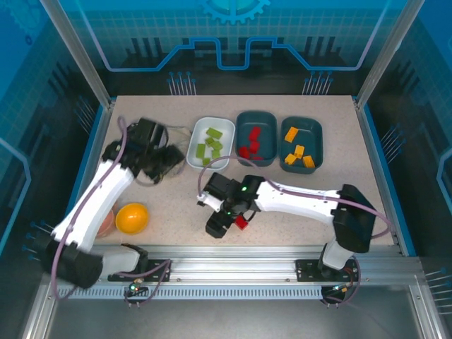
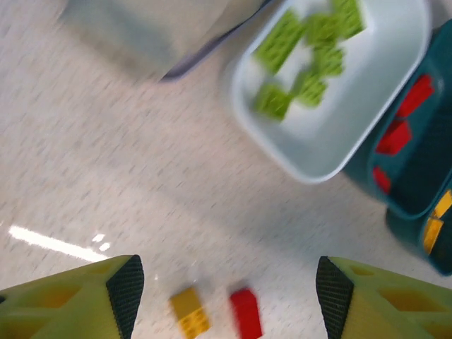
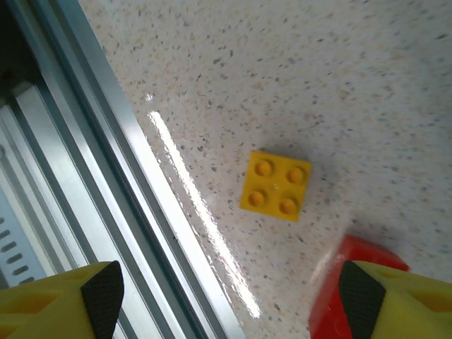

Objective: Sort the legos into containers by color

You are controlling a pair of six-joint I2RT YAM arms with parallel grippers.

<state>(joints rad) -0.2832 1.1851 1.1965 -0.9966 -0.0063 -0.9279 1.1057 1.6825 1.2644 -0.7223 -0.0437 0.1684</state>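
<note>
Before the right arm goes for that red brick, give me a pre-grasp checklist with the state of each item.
1. Right gripper open and empty: ok.
2. Red brick centred between its fingers: not ok, it lies off-centre, by one finger.
3. Yellow-orange brick apart from the red brick: ok.
4. Room in the teal tray holding red bricks: ok.
5. Left gripper clear of the route, beside the white tray: ok.

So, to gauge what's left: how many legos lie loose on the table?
2: an orange brick and a red brick beside it, below the right pincer; others may be hidden.
</note>
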